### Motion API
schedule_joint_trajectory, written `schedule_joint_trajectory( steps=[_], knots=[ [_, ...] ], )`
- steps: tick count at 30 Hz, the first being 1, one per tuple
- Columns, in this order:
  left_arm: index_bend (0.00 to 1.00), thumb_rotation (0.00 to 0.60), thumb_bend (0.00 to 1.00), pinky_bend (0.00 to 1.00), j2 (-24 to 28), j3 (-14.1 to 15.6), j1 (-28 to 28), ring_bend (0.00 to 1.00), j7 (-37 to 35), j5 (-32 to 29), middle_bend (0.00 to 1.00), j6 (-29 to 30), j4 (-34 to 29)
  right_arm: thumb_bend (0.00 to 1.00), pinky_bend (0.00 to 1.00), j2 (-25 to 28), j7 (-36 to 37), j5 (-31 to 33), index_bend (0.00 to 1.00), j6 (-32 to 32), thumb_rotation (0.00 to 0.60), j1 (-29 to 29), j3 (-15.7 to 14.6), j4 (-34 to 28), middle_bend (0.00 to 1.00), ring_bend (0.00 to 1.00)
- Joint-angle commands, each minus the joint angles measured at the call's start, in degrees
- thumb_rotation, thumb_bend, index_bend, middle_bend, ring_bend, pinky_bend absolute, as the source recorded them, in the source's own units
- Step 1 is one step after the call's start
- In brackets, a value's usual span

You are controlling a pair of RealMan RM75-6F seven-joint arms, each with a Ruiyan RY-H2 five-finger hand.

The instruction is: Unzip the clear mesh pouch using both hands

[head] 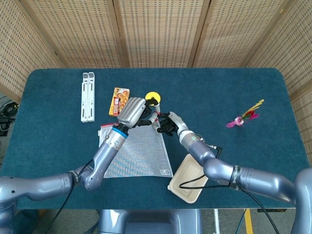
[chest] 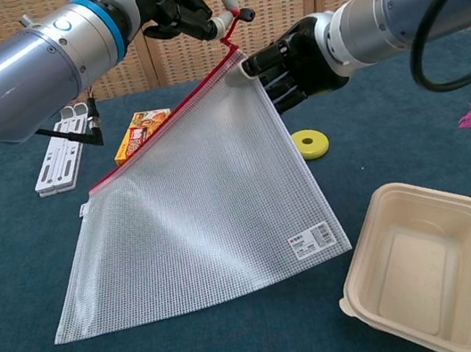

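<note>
Left hand point(chest: 175, 3) is raised above the table point(head: 219, 87), knuckles toward the head camera, fingers curled together. Its fingertips point(chest: 226, 10) pinch the red pull cord point(chest: 232, 30) of the zipper, which runs slack and kinked down to the pouch's upper corner. The left forearm enters the chest view from the left, a blue band at the wrist.

Right hand point(chest: 290, 67) meets the same corner from the opposite side. Its dark fingers are bunched and pressed on the top corner of the clear mesh pouch point(chest: 202, 191), holding it aloft just below the left hand. The two hands sit close together, not touching as far as can be seen.

The pouch hangs slanted: upper right corner lifted, lower edge and left corner resting on the table. Its red zipper edge point(chest: 162, 116) runs diagonally from the held corner down to the left. A white label point(chest: 311, 240) shows near the lower right corner.

Visibility: in the head view the left hand point(head: 130, 111) covers the pinch and the slider; the right hand point(head: 168, 124) is small and dark there, so finger placement cannot be read. Slider position along the zipper shows in the chest view: at the held upper corner. The orange box point(chest: 139, 131) is partly hidden behind the pouch. The yellow disc point(chest: 310, 143) lies just beside the pouch's right edge; the beige container point(chest: 427, 266) is cut off at the chest view's bottom edge.
</note>
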Motion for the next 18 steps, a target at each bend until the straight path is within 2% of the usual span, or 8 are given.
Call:
schedule_joint_trajectory(
  steps=[1,8,18],
  knots=[
    [0.85,0.600,0.57,1.00,0.01,0.43,0.60,0.96,-1.02,0.07,1.00,-0.25,0.70,0.74,0.97,0.03,1.27,-2.64,0.67,2.11,0.600,-2.03,1.69,-1.77,0.91,0.91],
    [0.85,0.600,0.57,1.00,0.54,1.13,1.98,0.96,-3.22,0.30,1.00,-0.62,2.18,0.75,0.97,-0.10,2.73,-5.82,0.68,4.12,0.600,-4.48,3.64,-3.28,0.92,0.91],
    [0.85,0.600,0.57,1.00,2.35,2.78,5.03,0.96,-8.24,0.56,1.00,-2.68,4.86,0.76,0.97,0.33,4.25,-7.03,0.68,3.98,0.600,-6.63,5.31,-3.57,0.92,0.92]
  ],
)
